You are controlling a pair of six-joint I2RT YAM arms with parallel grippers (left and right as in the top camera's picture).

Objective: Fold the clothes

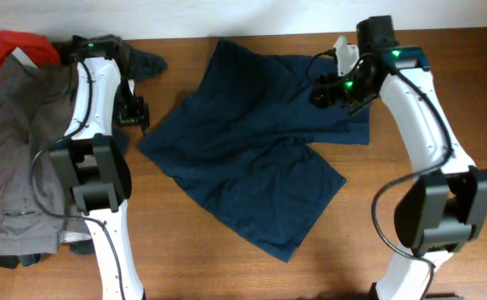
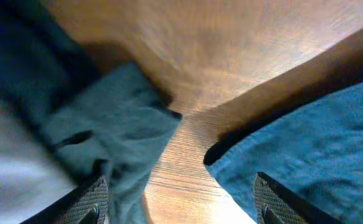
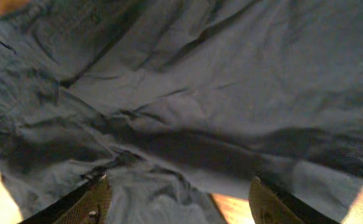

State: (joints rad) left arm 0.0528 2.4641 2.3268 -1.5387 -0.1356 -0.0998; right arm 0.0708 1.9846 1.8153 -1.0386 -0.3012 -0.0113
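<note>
My right gripper (image 3: 178, 202) hangs wide open well above the wrinkled navy-blue cloth shorts (image 1: 252, 158), which lie spread across the middle of the wooden desk (image 1: 185, 250), reaching its far edge. My left gripper (image 2: 178, 205), equally wide, hovers beside their left side. I judge the fold not yet begun; next, each gripper needs to pinch an edge.

Brown wood-grain table (image 1: 369, 179) under even light, a white wall (image 1: 227, 17) along its far edge.
</note>
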